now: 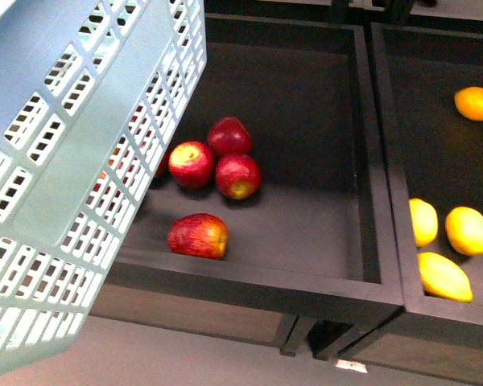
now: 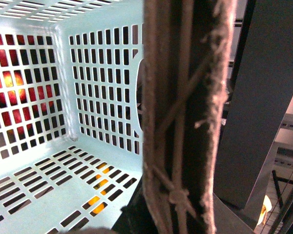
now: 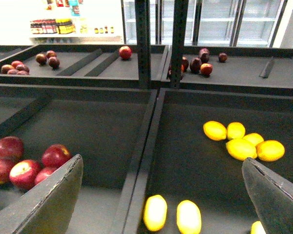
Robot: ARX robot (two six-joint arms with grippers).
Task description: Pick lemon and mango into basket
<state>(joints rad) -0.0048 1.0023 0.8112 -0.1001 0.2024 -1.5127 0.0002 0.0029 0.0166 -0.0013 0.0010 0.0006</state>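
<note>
Basket (image 1: pixel 80 153) aslant beside apples (image 1: pixel 217 165) — right tool (image 3: pixel 161 165) wide open, empty; left tool's grip impossible to tell.

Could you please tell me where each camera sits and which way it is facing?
Front view: on the robot's body, looking down at dark bins of red apples and yellow fruit, basket close at left; no arm shows.
Left wrist view: by the basket's twine-wrapped handle, looking into the basket; no gripper part is clear.
Right wrist view: low over the bins, facing the far shelves; the right gripper, open, shows both fingers.
Shared: red apples in all three.
</note>
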